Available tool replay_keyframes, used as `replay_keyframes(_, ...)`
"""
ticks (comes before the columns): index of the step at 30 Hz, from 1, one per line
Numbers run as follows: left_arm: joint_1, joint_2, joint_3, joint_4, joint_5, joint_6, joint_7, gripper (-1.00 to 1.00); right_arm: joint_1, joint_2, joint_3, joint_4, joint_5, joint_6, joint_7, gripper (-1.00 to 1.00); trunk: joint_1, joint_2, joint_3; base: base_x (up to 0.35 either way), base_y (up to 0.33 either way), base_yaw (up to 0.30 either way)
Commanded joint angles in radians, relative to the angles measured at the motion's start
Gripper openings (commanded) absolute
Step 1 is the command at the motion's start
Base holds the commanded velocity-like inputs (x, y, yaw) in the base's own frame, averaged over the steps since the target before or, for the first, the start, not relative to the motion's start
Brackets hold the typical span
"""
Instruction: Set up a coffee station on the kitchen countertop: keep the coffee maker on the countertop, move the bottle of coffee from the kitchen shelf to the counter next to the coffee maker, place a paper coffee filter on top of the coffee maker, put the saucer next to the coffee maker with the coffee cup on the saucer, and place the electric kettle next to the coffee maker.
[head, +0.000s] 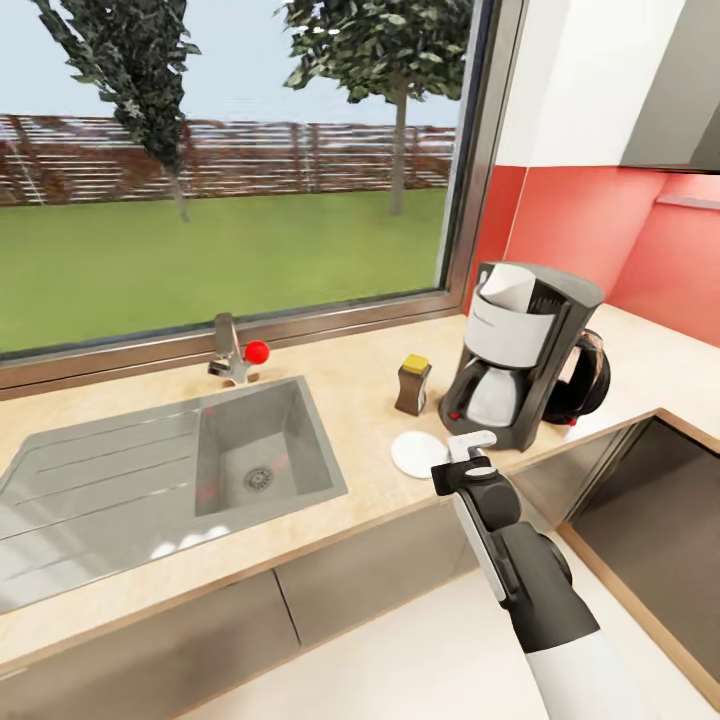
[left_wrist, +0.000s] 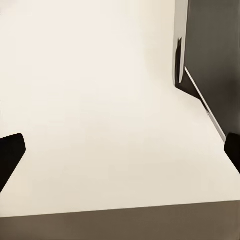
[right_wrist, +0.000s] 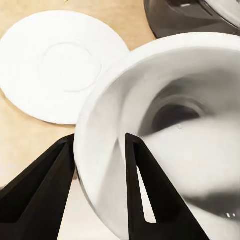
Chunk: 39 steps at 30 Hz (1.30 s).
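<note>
Here, my right gripper (right_wrist: 100, 155) has its fingers pinched across the rim of the coffee cup (right_wrist: 170, 125), held just beside the saucer (right_wrist: 60, 65) on the tabletop (head: 350, 410); I judge the cup rigid, light, slippery, best gripped at its wall.

the coffee maker (head: 522, 355) stood upright on the countertop (head: 360, 425), dark grey with a white front panel, a glass carafe in its base and a white paper filter (head: 513, 287) at its top. the electric kettle (head: 585, 378), black, stood touching its far side. the bottle of coffee (head: 412, 384), brown with a yellow cap, stood upright just beside the coffee maker on the sink side. the white saucer (right_wrist: 60, 65) lay flat before the coffee maker, bare. the white coffee cup (right_wrist: 170, 135) hung near it, rim pinched.
</note>
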Motion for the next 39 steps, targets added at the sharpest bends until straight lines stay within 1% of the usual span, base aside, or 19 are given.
replay_keyframes(1,0.001,0.000,-0.009,-0.002,0.009,0.000,0.004,1.00,-0.001,0.000,0.001,0.000,0.005,0.006,-0.001,-1.00,0.001,-0.002,-0.002,0.172,0.000,0.000)
replay_keyframes(15,0.008,0.000,-0.009,0.010,0.009,0.001,0.003,1.00,-0.001,0.002,0.003,0.015,0.003,0.005,-0.001,-1.00,0.001,-0.002,-0.002,0.275,0.000,0.000)
replay_keyframes(24,0.009,-0.001,-0.009,0.011,0.009,0.001,0.003,1.00,-0.001,0.002,0.003,0.016,0.004,0.005,-0.001,-1.00,0.001,-0.002,-0.002,0.033,0.000,0.000)
replay_keyframes(28,0.009,-0.001,-0.009,0.011,0.009,0.001,0.003,1.00,-0.001,0.002,0.003,0.017,0.005,0.005,-0.001,-1.00,0.001,-0.002,-0.002,0.138,0.070,0.000)
replay_keyframes(34,0.009,-0.001,-0.009,0.011,0.009,0.001,0.003,1.00,-0.001,0.002,0.003,0.060,0.003,-0.001,-0.001,-1.00,0.001,-0.002,-0.002,0.096,0.053,0.000)
replay_keyframes(39,0.009,-0.001,-0.009,0.010,0.008,0.001,0.003,1.00,-0.001,0.002,0.004,0.070,0.003,-0.008,-0.001,-1.00,0.001,-0.002,-0.002,0.007,0.004,0.000)
